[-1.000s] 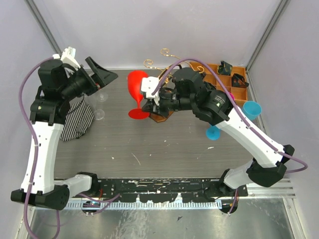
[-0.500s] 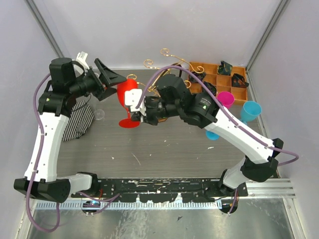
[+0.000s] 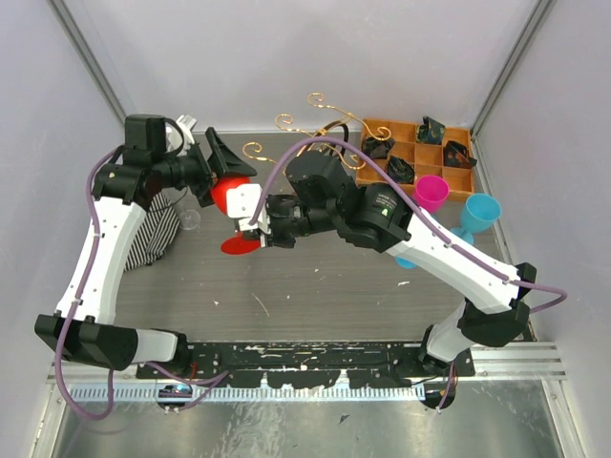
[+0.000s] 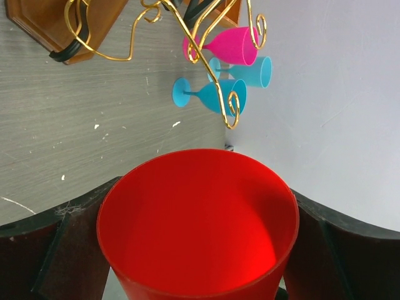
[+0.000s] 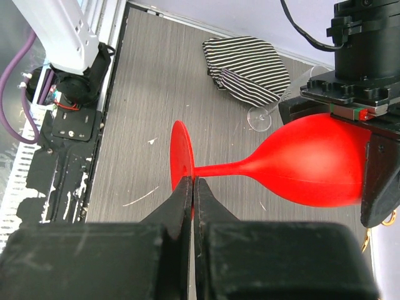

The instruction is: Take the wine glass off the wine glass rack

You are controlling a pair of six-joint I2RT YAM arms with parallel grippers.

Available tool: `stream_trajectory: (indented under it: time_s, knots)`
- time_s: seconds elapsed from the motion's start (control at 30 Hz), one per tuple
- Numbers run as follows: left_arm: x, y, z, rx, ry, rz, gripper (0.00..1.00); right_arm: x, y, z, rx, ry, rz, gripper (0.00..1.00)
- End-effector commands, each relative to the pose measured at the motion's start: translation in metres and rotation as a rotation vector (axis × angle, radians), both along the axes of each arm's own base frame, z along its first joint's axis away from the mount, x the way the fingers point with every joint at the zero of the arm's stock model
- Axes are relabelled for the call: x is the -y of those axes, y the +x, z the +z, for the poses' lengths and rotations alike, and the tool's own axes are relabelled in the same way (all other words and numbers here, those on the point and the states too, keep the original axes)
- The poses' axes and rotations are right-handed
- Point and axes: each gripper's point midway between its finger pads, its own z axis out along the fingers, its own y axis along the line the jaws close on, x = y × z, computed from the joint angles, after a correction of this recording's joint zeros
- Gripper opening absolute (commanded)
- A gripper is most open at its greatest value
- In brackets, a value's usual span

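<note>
Wine glass (image 5: 300, 165): likely light, rigid plastic, slick; stem safest hold. Right tool (image 5: 192, 187) pinched shut at foot; left tool (image 4: 197, 212) spread wide, flanking bowl.

No readable text, labels or numbers anywhere

1. The right gripper (image 3: 254, 230) is gripping the red wine glass (image 3: 225, 197) at its stem, close to the foot, and is holding it above the tabletop (image 3: 315, 286).
2. The glass is lying on its side, with the bowl pointing toward the left arm.
3. The left gripper (image 3: 235, 187) is straddling the bowl with its fingers spread wide; contact cannot be confirmed.
4. The wine glass rack (image 3: 284, 121) is standing behind the right arm, apart from the glass, with its gold scrolls showing.
</note>
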Motion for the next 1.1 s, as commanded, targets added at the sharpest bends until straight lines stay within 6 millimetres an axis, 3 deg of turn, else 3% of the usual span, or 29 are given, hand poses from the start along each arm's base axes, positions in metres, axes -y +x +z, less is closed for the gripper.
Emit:
stream_trajectory:
  time_s: [0.0, 0.17, 0.4, 0.5, 0.6, 0.7, 0.9, 1.07]
  knots:
    - [0.006, -0.013, 0.008, 0.017, -0.029, -0.072, 0.96, 0.004, -0.001, 0.028, 0.075, 0.06, 0.002, 0.01]
    - [0.008, -0.014, 0.003, -0.003, -0.043, -0.089, 0.82, 0.011, 0.001, 0.018, 0.086, 0.023, -0.014, 0.01]
    - [0.007, -0.013, 0.005, 0.004, -0.038, -0.085, 0.87, 0.017, 0.004, 0.011, 0.101, -0.004, -0.034, 0.01]
    - [0.007, -0.012, 0.008, 0.028, -0.038, -0.087, 0.83, 0.019, 0.009, 0.01, 0.104, -0.005, -0.063, 0.03]
    - [-0.002, -0.007, 0.007, 0.088, 0.034, -0.049, 0.79, 0.023, 0.015, 0.01, 0.103, 0.008, -0.117, 0.41]
    - [-0.025, 0.003, -0.001, 0.172, 0.184, 0.035, 0.81, 0.03, 0.016, 0.013, 0.094, 0.042, -0.161, 0.66]
    - [-0.053, 0.019, -0.021, 0.307, 0.337, 0.142, 0.81, 0.054, 0.024, 0.028, 0.136, 0.134, -0.278, 0.82]
    - [-0.073, 0.039, -0.038, 0.468, 0.418, 0.252, 0.8, 0.068, 0.034, 0.028, 0.159, 0.145, -0.362, 0.84]
